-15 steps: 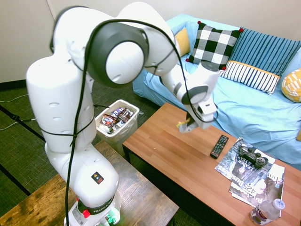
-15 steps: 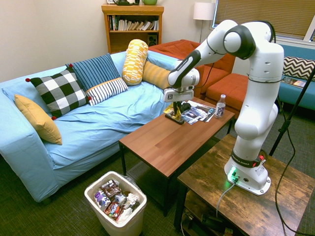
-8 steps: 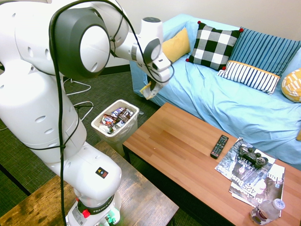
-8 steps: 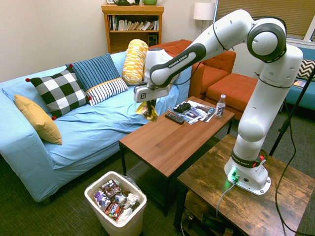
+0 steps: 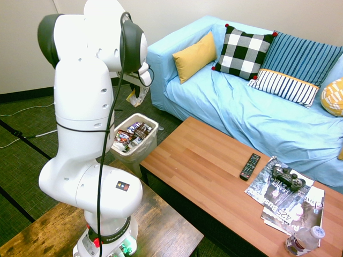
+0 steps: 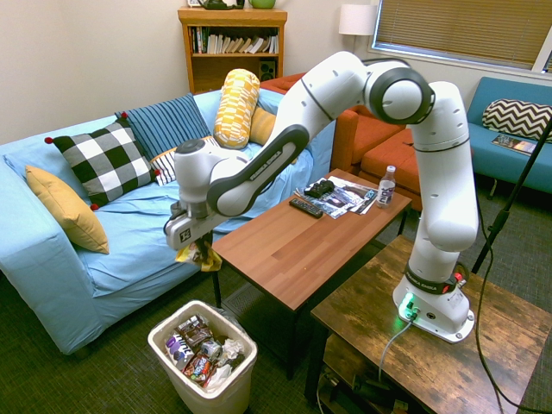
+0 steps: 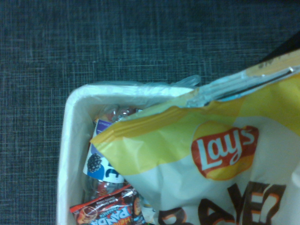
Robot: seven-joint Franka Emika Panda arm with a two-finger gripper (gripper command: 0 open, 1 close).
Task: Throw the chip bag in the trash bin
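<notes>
Yellow foil is the main thing here: the chip bag (image 6: 200,255) hangs from the gripper (image 6: 197,244), jaws pinched shut on its top edge, up in the air above the trash bin (image 6: 164,354) and a bit toward the sofa side of it. In the first exterior view the bag (image 5: 137,97) dangles just past the arm's big joint, with the bin (image 5: 151,139) below it on the dark carpet, next to the end of the coffee table (image 5: 187,166).

The wrist view has the chip bag (image 7: 197,159) at the lower right, the Lay's logo clear and readable, and under it you can see a corner of the white bin (image 7: 70,122) with its plastic liner and some snack wrappers (image 7: 108,208) piled inside.

Rest of the room: the blue sofa (image 6: 155,220) has a checkered pillow (image 6: 105,161) and a mustard cushion (image 6: 65,209) on it. The far end of the table holds a remote (image 5: 250,166), a game controller (image 5: 288,176) sitting on magazines (image 5: 292,206), and a water bottle (image 5: 304,240).
</notes>
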